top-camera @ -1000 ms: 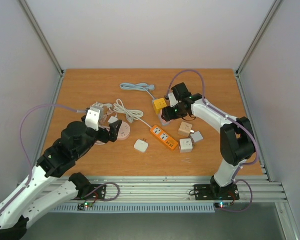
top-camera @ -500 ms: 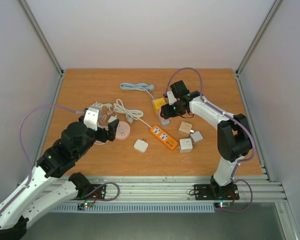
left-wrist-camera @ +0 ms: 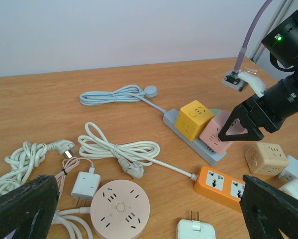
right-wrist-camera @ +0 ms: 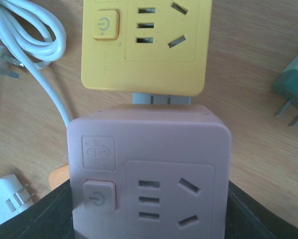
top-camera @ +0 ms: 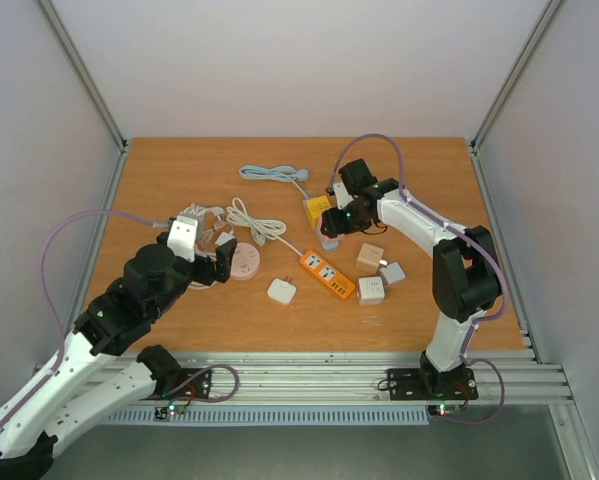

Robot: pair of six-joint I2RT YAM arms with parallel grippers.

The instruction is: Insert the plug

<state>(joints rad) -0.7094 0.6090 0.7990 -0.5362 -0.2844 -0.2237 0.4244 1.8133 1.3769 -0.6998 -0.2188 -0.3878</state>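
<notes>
Setting: wooden desk [top-camera: 179, 180] walled in by white panels, strewn with sockets, adapters and coiled cables.
Task's thing: pink cube [right-wrist-camera: 149, 174], a cube socket held over the grey strip [left-wrist-camera: 174, 121], just beside the yellow cube [right-wrist-camera: 145, 42] that sits on that strip. Its pins are on the hidden underside and cannot be seen.
Right tool: right tool [top-camera: 329, 232] holds the pink cube by two opposite sides, jaws about half spread to fit its width, reaching in from the right.
Left tool: left tool [top-camera: 217, 258] gapes wide and holds nothing, poised above the round socket [left-wrist-camera: 120, 209], well apart from the work.
Attitude of the cube: from the left wrist view it looks tilted rather than flat on the strip; whether the pins have entered at all cannot be told.
Step in hand, as I judge it: seating the cube's pins into the strip's free outlet next to the yellow cube.
How to do it well: level the cube first so its faces run square with the yellow cube, line it up over the outlet, then press straight down without twisting.
Clearance: little room beside the yellow cube; keep a small gap so the two do not rub.
Risk: the strip is loose on the desk and may slide or tip under an off-centre push.
Bystanders: orange strip [top-camera: 326, 274] lies nearby, clear of the path.
</notes>
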